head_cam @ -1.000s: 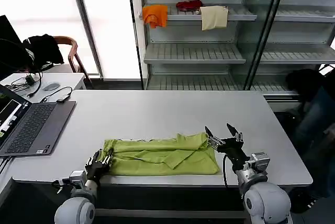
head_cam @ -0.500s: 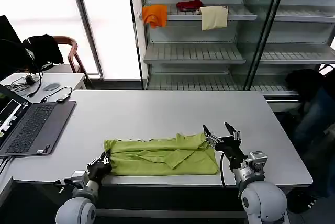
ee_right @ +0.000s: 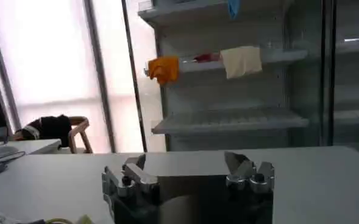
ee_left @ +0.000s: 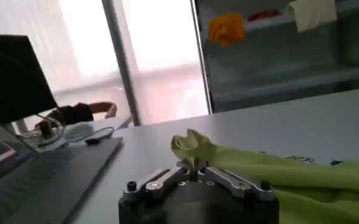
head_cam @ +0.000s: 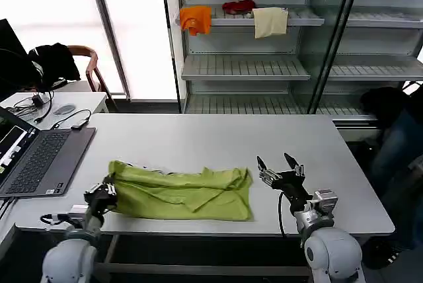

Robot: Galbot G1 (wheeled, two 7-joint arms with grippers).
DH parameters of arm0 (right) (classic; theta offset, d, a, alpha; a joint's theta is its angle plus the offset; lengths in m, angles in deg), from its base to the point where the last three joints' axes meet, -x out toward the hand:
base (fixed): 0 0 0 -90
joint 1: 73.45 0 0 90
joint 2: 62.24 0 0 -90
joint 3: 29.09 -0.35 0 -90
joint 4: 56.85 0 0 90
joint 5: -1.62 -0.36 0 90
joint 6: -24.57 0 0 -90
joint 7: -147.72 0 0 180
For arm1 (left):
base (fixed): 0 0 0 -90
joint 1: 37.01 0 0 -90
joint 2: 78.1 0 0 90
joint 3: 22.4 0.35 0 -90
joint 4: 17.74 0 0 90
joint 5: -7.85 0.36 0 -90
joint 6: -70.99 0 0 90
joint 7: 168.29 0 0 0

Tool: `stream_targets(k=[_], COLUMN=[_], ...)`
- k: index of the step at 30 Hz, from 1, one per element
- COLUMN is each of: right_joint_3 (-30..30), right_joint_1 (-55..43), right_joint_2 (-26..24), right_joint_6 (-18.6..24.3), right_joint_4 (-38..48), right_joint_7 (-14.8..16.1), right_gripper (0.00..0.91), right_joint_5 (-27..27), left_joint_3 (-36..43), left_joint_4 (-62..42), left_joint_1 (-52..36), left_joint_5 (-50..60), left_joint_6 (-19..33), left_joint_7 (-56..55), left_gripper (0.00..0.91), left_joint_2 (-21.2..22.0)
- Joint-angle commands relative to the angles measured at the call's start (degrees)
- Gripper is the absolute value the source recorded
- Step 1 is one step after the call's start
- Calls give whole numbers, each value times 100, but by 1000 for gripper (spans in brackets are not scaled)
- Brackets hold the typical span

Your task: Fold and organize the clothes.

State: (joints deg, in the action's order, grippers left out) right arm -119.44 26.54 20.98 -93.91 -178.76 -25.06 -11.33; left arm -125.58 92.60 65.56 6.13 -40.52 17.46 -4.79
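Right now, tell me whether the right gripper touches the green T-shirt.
Apart. In the head view, bare table separates the open right gripper from the T-shirt.

Laptop [head_cam: 39, 162] on table [head_cam: 198, 141]; orange cloth [head_cam: 195, 18] on shelf [head_cam: 264, 18].

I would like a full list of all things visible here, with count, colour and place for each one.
T-shirt: one, lime-green, near table edge.
Table: one, grey, centre.
Laptop: one, grey, left of table.
Cloths: three, orange, red, cream, on a high shelf.
Shelving: one, grey, behind table.
Chair: one, wooden, far left.
Black garment: one, on chair.
Left gripper: shut on the T-shirt's left edge.
Right gripper: open, right of the T-shirt.
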Motion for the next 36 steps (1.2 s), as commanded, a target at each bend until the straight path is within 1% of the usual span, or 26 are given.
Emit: stream_targets(k=[1,4,7,9,12,15,19,20,22,23,25,30,31,36], right_joint_3=[14,17,15,10,3,-4,-28,-34,-56,-66,-91,-180,-195,-274], right_joint_1=[-2,18,44,69,119,183,282,295,361,383,433,585,601,639], right_joint_2=[14,19,25,32,56,84,112,117,116,119,120,93,83,38], right_joint_6=[11,22,25,29,53,87,147,153,191,199,233,306,316,365], right_joint_4=[28,55,67,63,67,71,65,64,57,52,41,12,11,32], right_joint_7=[4,3,-7,-7,-7,-7,-1,1,10,12,21,54,56,83], right_gripper=[907,907,907,907,907,907,907,907,907,907,907,907,907,907], right_joint_5=[36,61,81,87,116,165,209,219,233,235,243,244,242,223], left_joint_3=[-1191,-1469,-1636,-1663,-1591,-1260,-308,-170,501,636,1103,1792,1858,2134], left_joint_4=[-89,-186,-181,-82,346,774,1357,1427,1527,1535,1506,1263,1175,823], left_joint_1=[-367,-546,-660,-653,-510,-351,-143,-112,-25,-18,-14,-77,-91,-158], left_joint_5=[911,913,919,868,676,723,1105,1160,1519,1568,2155,2583,2596,2530], left_joint_6=[61,8,-44,-74,-214,-290,-405,-410,-429,-423,-423,-433,-443,-574], left_joint_7=[899,1156,1333,1399,1505,1497,1404,1397,1281,1275,1153,992,978,768], left_gripper=[0,0,0,0,10,10,10,10,10,10,10,10,20,10], left_joint_2=[-1104,-1516,-1743,-1781,-1670,-1218,-438,-346,-50,35,261,534,565,698])
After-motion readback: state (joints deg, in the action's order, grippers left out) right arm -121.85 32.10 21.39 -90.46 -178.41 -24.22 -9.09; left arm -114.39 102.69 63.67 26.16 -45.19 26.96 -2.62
